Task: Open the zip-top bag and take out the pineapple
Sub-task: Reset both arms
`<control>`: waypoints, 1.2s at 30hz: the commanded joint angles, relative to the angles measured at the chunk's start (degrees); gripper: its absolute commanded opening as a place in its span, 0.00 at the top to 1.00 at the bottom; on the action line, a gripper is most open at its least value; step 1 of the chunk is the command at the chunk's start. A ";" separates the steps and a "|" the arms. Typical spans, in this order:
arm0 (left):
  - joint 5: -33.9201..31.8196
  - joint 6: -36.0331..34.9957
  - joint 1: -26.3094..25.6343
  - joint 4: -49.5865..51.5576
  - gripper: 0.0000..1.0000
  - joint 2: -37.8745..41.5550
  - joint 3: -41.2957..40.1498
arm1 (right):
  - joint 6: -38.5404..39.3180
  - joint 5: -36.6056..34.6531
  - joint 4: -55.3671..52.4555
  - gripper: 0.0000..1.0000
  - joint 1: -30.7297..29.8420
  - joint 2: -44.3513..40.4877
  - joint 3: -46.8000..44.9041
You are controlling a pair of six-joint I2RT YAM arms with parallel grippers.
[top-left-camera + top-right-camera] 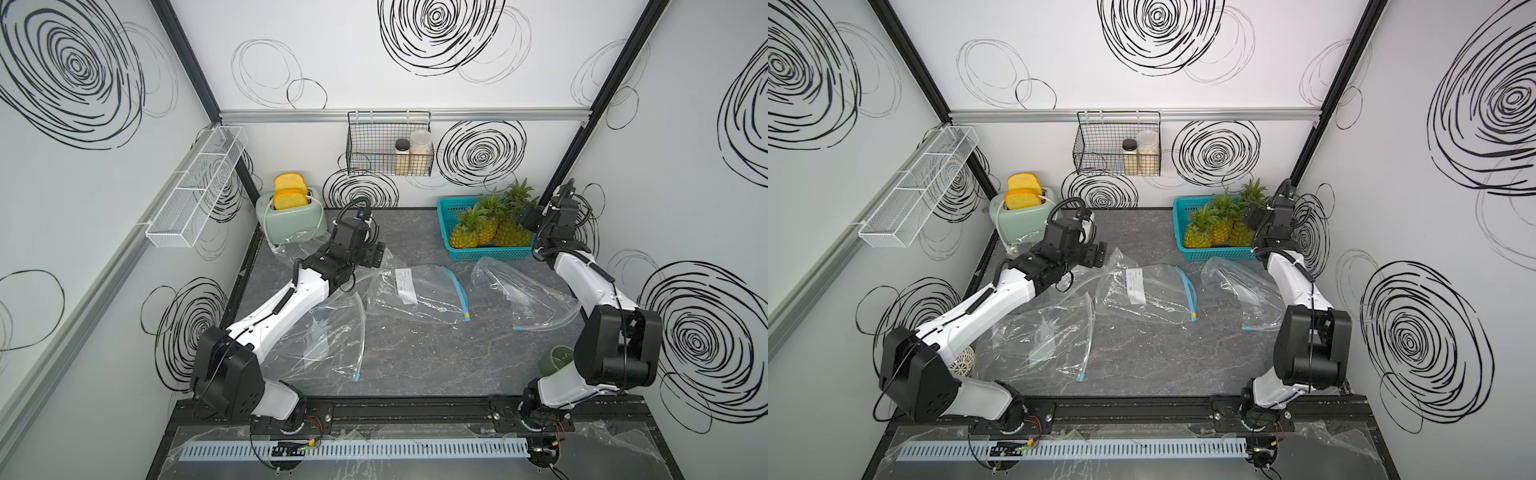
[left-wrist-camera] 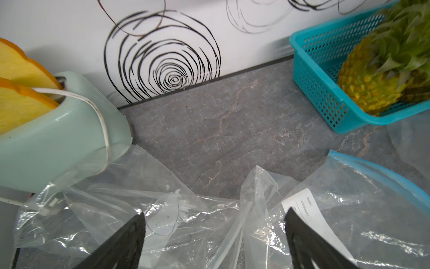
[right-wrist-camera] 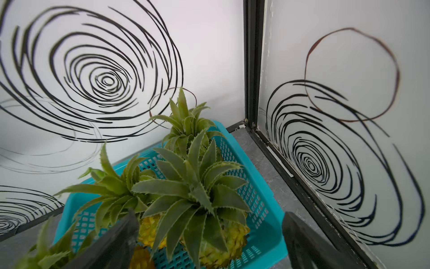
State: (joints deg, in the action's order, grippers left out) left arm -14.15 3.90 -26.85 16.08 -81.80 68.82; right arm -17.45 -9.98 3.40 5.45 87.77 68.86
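Observation:
A clear zip-top bag (image 1: 415, 295) (image 1: 1142, 291) with a blue zip strip and a white label lies flat mid-table, its mouth gaping; no pineapple shows inside it. In the left wrist view the same bag (image 2: 349, 209) lies just below my left gripper (image 2: 215, 213) (image 1: 376, 255), which is open and holds nothing. Several pineapples stand in a teal basket (image 1: 453, 208) at the back right. My right gripper (image 3: 209, 215) (image 1: 525, 218) hangs open over one pineapple (image 3: 216, 235) (image 1: 471, 232), with its fingertips still short of the crown and not touching it.
More clear bags (image 1: 328, 332) lie under the left arm, by the toaster (image 1: 295, 245) and in front of the basket (image 1: 519, 291). A mint toaster (image 1: 291, 212) with bread stands back left. A wire basket (image 1: 388, 145) hangs on the back wall. A green cup (image 1: 557, 359) sits by the right arm's base.

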 commanded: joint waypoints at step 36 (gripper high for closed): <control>-17.16 -0.45 0.47 -17.02 0.04 41.93 -34.70 | 6.23 8.74 -5.75 0.02 -15.90 -46.44 -32.33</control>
State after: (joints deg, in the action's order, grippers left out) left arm -28.60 1.54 -26.57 2.55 -40.71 36.47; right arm -12.38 -0.62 -2.48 -9.02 43.24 38.26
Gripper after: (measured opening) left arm 0.964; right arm 0.980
